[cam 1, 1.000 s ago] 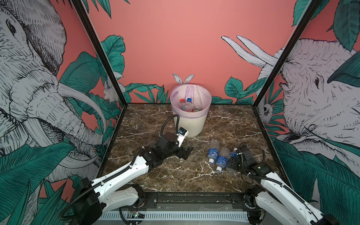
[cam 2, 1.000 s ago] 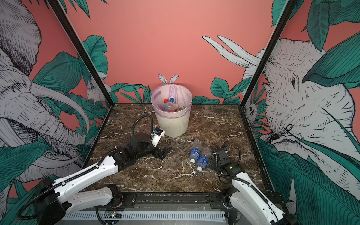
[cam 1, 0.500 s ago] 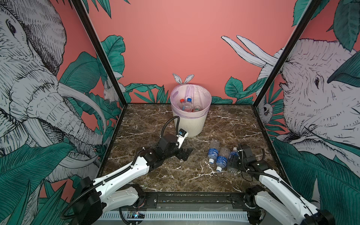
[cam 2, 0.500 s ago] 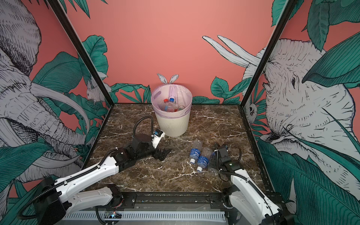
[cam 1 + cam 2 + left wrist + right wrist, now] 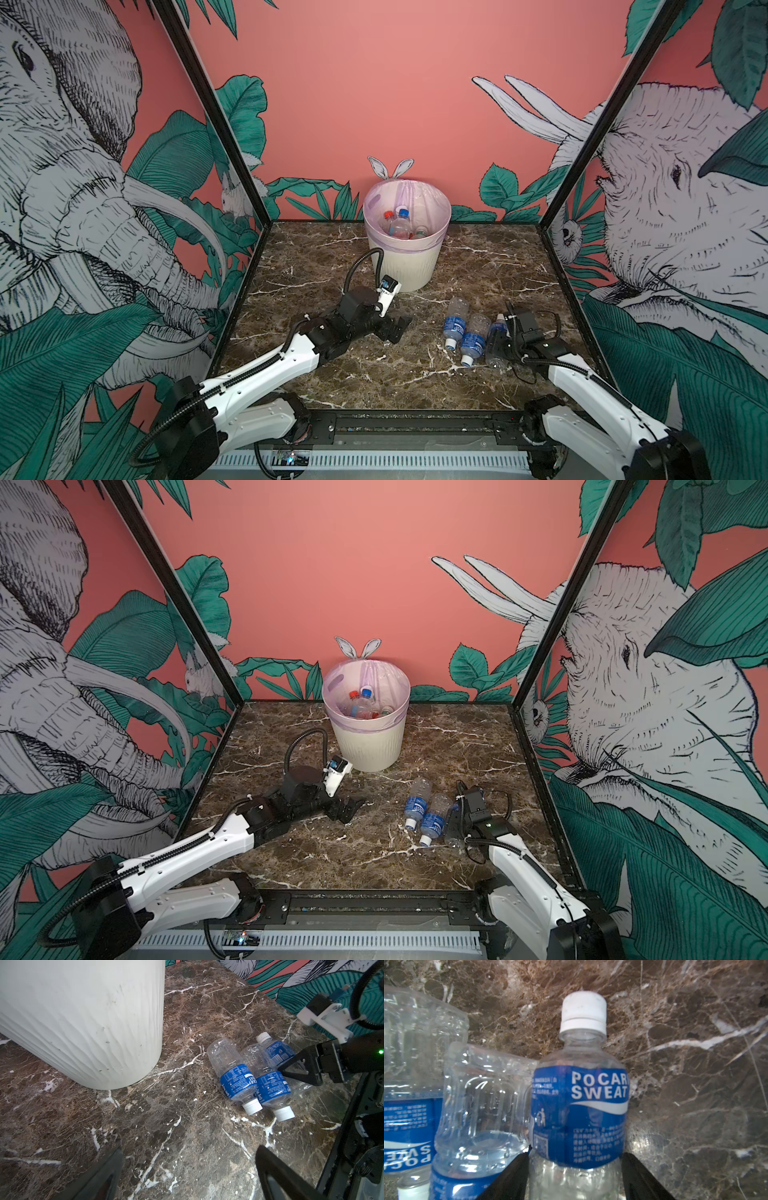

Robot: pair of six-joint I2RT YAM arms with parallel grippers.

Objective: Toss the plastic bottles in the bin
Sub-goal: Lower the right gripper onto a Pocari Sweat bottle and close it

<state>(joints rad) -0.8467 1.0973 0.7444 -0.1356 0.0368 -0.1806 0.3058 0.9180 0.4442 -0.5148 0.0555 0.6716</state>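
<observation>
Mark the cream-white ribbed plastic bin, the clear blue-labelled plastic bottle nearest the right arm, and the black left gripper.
cream-white ribbed plastic bin (image 5: 415, 268): in a top view, ribbed outer wall.
clear blue-labelled plastic bottle (image 5: 591, 1118): right wrist view, blue label.
black left gripper (image 5: 398, 329): in a top view, midway between its fingertips.

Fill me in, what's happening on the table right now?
The right gripper straddles the lower body of one Pocari Sweat bottle lying on the marble table; whether it already pinches the bottle is unclear. Two more bottles lie beside it. The left gripper hangs open and empty in front of the bin, which already holds several bottles.
</observation>
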